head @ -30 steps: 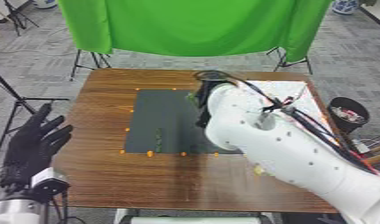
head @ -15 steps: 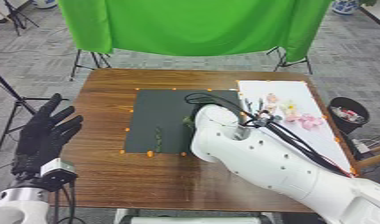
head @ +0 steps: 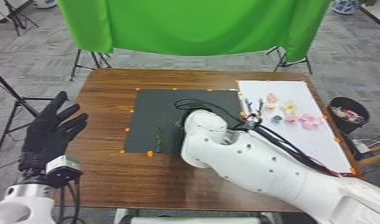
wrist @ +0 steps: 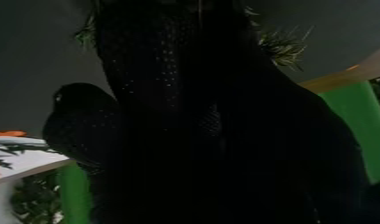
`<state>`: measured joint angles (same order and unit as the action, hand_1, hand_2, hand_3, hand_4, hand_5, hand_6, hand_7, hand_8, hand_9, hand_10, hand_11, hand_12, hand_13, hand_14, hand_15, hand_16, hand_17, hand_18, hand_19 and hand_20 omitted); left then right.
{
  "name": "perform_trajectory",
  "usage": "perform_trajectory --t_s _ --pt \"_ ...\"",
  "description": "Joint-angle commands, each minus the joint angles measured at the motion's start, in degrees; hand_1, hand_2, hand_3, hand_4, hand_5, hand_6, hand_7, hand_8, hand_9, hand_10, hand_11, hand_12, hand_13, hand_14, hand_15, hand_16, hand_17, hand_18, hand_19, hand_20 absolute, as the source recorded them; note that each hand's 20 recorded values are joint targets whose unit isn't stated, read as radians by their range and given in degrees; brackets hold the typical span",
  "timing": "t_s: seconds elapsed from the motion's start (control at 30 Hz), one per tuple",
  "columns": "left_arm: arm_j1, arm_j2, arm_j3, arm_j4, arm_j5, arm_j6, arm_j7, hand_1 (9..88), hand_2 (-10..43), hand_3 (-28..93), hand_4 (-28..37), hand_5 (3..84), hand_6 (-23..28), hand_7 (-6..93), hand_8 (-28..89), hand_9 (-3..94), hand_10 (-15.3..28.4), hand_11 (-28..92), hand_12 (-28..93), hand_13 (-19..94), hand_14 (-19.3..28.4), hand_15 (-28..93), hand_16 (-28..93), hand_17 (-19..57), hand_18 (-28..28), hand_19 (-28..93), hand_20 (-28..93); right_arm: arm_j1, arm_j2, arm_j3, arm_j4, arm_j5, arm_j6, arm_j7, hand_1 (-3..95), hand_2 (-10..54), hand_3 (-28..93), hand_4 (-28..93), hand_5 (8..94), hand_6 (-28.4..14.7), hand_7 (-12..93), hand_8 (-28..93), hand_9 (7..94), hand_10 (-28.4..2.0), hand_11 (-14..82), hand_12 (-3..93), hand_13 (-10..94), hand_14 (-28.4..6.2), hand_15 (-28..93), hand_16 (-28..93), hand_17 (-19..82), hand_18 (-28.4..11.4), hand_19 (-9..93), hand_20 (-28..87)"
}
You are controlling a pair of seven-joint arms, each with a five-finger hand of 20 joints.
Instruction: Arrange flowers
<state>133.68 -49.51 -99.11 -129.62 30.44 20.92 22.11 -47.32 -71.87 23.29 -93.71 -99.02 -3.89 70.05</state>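
The counter [head: 98,175] is brown, the mat [head: 153,111] dark grey, the sheet [head: 321,141] white, the flowers [head: 310,121] pink and yellow, the cloth [head: 195,25] green.

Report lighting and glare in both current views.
Head view: fairly even light, with a faint sheen on the brown wooden table and the white rectangular sheet bright; right wrist view: the right hand, in black fabric, mostly lost in deep shade.
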Motion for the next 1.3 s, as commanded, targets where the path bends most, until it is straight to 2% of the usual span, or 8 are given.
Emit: perform_trajectory --t_s 0.03,0.33,0.67,0.93,0.97,1.1,1.17,1.3 --pt "-1.41 -1.06 0.27 0.56 1.32 -1.69 -1.77 30.3 6.9 64 -20.5 31.4 6.1 8.7 -8 27.7 17.3 23 11 18 25.6 52 -11 -8.8 25.3 48 5 0.96 -1.09 -0.76 0.25 -0.92 0.75 -0.31 63.1 -9.4 70 -27 83.1 -5.4 15 12 93.7 -10.3 21.4 23.8 94 -6.1 42 18 71 -6.1 93 -6" --pt "-0.16 -2.44 -0.74 0.2 2.06 -2.07 -3.26 30.3 6.8 64 -20.5 31.6 6.2 8.6 -8 27.8 17.3 23 11 18 25.5 52 -11 -8.9 25.3 48 5 -0.67 -1.1 0.81 -1.94 0.81 0.4 0.47 56.7 -9.5 67 -23 77.3 -6.1 15 10 93.7 -12.0 21.7 22.1 93 -6.5 41 17 72 -4.9 93 -12" --pt "-0.41 -2.41 -0.44 0.18 2.21 -2.16 -3.29 30.3 6.9 64 -20.4 31.6 6.2 8.7 -8 27.7 17.4 24 11 18 25.6 52 -11 -8.9 25.3 48 5 -0.24 -1.65 1.3 -2.35 0.08 -1.91 0.68 50.8 -9.5 67 -22 73.8 -6.9 14 8 93.7 -13.5 23.6 17.3 94 -6.8 42 15 74 -3.1 93 -16" --pt "1.39 -1.8 -0.76 -0.27 1.12 -1.05 -1.75 30.3 6.8 64 -20.4 31.6 6.2 8.6 -8 27.5 17.4 24 11 18 25.5 52 -11 -9.0 25.4 48 5 -0.13 -1.28 2.01 -3.12 0.11 -2.65 1.21 47.8 -9.5 68 -21 70.3 -7.2 15 -1 93.3 -13.8 23.2 17.4 94 -7.0 42 15 75 -2.7 93 -21" --pt "1.88 -1.66 -0.85 -0.45 0.9 -0.72 -1.36 30.3 6.8 64 -20.4 31.6 6.2 8.6 -8 27.5 17.4 23 11 18 25.5 52 -11 -9.0 25.4 48 5 -0.53 -1.34 2.65 -3.46 -0.32 -3.02 0.99 46.9 -9.5 69 -21 69.7 -7.3 16 -6 93.1 -13.9 23.1 17.3 94 -7.1 41 15 75 -2.6 93 -22" --pt "3.92 -1.47 -1.48 -1.02 0.26 -0.04 -0.44 30.3 6.8 64 -20.4 31.6 6.2 8.7 -8 27.5 17.4 23 11 18 25.5 52 -11 -9.0 25.4 48 5 0.76 -0.72 2.35 -4.65 0.46 -3.38 0.69 45.0 -9.5 69 -21 68.6 -7.9 16 -8 92.7 -14.5 23.0 17.2 94 -7.4 41 15 75 -2.2 93 -24" --pt "4.47 -1.24 -1.49 -1.1 -0.21 0.19 0.5 30.3 6.8 64 -20.4 31.5 6.1 8.6 -8 27.4 17.4 23 11 18 25.5 52 -11 -9.0 25.6 48 5 0.78 -0.78 3.21 -5.24 0.54 -4.16 0.45 44.7 -9.5 69 -21 68.3 -8.1 16 -8 92.6 -14.7 22.9 17.2 94 -7.5 40 15 75 -2.1 93 -25" --pt "6.64 0.37 -1.43 -1.66 -2.29 1.68 3.32 30.3 6.8 64 -20.4 31.4 6.1 8.7 -8 27.4 17.3 23 11 18 25.5 52 -11 -9.0 25.6 48 5 0.55 -0.76 4.75 -6.55 1.1 -5.66 -0.22 43.7 -9.5 69 -21 67.3 -8.8 15 -8 92.2 -15.2 22.8 17.0 94 -7.7 40 15 75 -2.0 93 -26"
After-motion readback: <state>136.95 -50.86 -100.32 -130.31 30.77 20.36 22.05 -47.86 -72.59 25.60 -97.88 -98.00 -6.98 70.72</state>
